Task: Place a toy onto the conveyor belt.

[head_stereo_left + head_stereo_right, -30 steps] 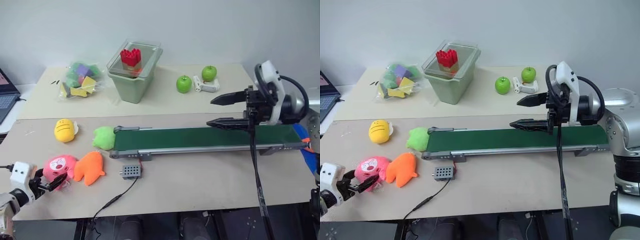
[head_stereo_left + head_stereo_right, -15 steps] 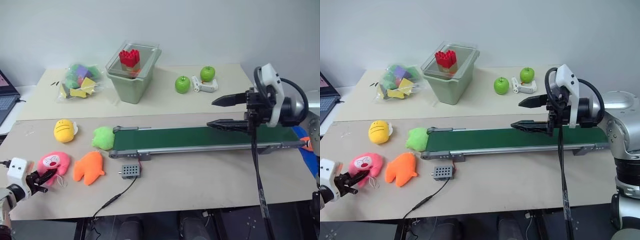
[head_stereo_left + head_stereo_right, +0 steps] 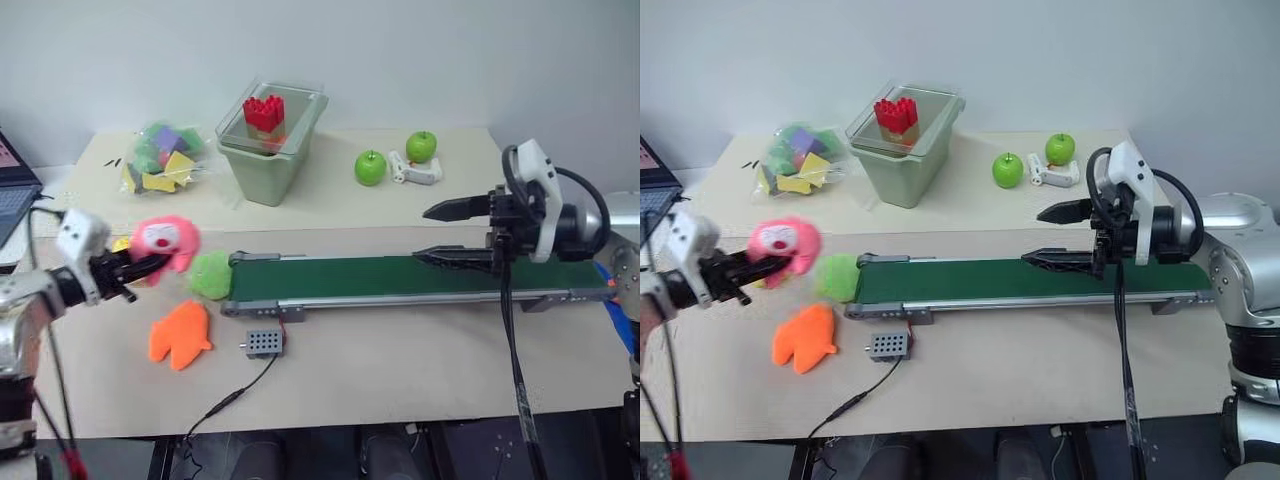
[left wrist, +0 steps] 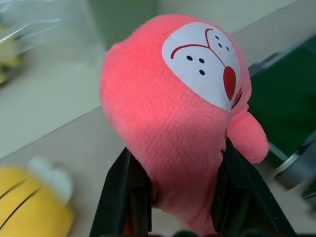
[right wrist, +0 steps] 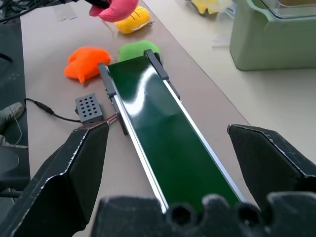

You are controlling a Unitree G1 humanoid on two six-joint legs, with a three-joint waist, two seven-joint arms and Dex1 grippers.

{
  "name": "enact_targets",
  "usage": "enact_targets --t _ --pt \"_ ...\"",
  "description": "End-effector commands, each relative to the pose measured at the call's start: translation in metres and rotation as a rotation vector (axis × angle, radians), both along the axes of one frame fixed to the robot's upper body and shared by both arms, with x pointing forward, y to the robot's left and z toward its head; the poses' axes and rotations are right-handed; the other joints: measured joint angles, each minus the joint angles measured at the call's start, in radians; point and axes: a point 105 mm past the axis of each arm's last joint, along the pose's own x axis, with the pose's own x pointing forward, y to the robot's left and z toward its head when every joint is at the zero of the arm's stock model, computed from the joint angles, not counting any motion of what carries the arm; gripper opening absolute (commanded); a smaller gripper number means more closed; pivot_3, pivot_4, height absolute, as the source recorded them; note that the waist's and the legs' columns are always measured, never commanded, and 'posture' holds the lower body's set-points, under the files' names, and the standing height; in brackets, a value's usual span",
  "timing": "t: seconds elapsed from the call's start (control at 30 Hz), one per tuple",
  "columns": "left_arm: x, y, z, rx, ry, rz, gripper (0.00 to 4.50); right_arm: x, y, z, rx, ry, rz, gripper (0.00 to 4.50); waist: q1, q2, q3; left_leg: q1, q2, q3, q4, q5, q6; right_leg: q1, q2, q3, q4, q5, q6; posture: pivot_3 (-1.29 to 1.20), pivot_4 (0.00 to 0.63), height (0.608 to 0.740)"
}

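Left eye view: left end effector (image 3: 140, 268) clamped on the toy (image 3: 165, 240), a pink plush with a white face patch. Toy sits at the fingertips, lifted clear of the tabletop (image 3: 400, 360), just short of the near end of the conveyor belt (image 3: 400, 277). Green plush (image 3: 210, 275) lies directly past the toy, against the belt's end. Orange plush (image 3: 180, 335) lies below the end effector on the tabletop; grey control box (image 3: 261, 343) just beside it, cable trailing off the edge. Right end effector (image 3: 450, 235) hangs over the far stretch of the belt, fingers spread wide, nothing between them.

Right eye view: same layout. Behind the belt, well apart from both end effectors: green bin (image 3: 902, 150) with a red block (image 3: 895, 112) on its clear lid, bag of coloured pieces (image 3: 795, 160), two green apples (image 3: 1008, 170).

Left wrist view: toy fills the space between the two black fingers (image 4: 123, 197), which press its lower body from both sides. Face patch tilted, turned toward the belt side. Yellow plush (image 4: 29, 207) lies on the tabletop beneath, off to one side of the end effector; dark green belt edge on the other side.

Right wrist view: both fingers (image 5: 74, 168) stand far apart with the belt running away between them. At the belt's far end, the green, orange and yellow plushes; the toy hangs above them.
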Motion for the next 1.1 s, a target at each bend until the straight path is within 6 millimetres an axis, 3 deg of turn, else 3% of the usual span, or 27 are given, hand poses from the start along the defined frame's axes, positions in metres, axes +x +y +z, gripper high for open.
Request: enact_targets --t 0.03,0.1,0.23,0.4,0.6,0.87,1.03,1.1 --pt "0.006 -0.032 0.014 -0.013 0.0 -0.147 1.39 -0.009 -0.003 0.015 0.021 -0.067 -0.014 4.5 -0.006 0.0 0.0 0.0 0.0 0.0 0.0 0.0 0.001 0.0 0.0 0.0 0.0 0.0 0.0 0.0 0.15 0.74" --pt "0.011 -0.052 0.019 -0.021 0.009 -0.23 1.39 -0.012 -0.006 0.015 0.024 -0.071 -0.038 4.5 -0.004 0.0 0.0 0.0 0.0 0.0 0.0 0.0 0.001 0.0 0.0 0.0 0.0 0.0 0.0 0.0 0.15 0.74" --pt "0.016 -0.07 0.021 -0.038 0.033 -0.304 1.39 -0.017 -0.008 0.014 0.033 -0.074 -0.07 4.5 0.001 0.0 0.0 0.0 -0.001 0.0 0.001 0.0 0.001 0.001 0.0 0.0 0.0 0.0 0.0 0.0 0.15 0.74" --pt "0.01 -0.093 0.005 -0.04 0.118 -0.427 1.39 -0.027 -0.007 0.011 0.042 -0.065 -0.08 4.5 0.001 0.0 0.0 0.0 -0.001 0.0 0.001 0.0 0.001 0.001 0.0 0.0 0.0 0.0 0.0 0.0 0.15 0.74" --pt "0.02 -0.091 -0.009 -0.021 0.167 -0.42 1.39 -0.034 -0.006 0.01 0.057 -0.064 -0.101 4.5 0.003 -0.001 0.0 0.0 -0.001 -0.001 0.001 0.0 0.001 0.001 0.0 0.0 0.0 0.0 0.0 0.0 0.15 0.74" --pt "0.015 -0.093 -0.032 0.017 0.205 -0.453 1.39 -0.036 -0.009 0.013 0.054 -0.075 -0.131 4.5 0.006 -0.001 0.0 0.0 -0.001 -0.001 0.001 0.0 0.001 0.002 0.0 0.0 -0.001 0.0 0.0 0.0 0.15 0.74" --pt "0.012 -0.093 -0.036 0.038 0.212 -0.47 1.39 -0.036 -0.01 0.014 0.053 -0.079 -0.138 4.5 0.006 -0.001 0.0 0.0 -0.001 -0.001 0.002 0.0 0.001 0.002 0.0 0.0 0.0 0.0 0.0 0.0 0.15 0.74" --pt "0.013 -0.091 -0.038 0.057 0.204 -0.463 1.64 -0.035 -0.009 0.014 0.054 -0.081 -0.138 4.5 0.006 -0.001 0.0 0.0 -0.001 -0.001 0.002 0.0 0.001 0.002 0.0 0.0 0.0 0.0 0.0 0.0 0.15 0.74"
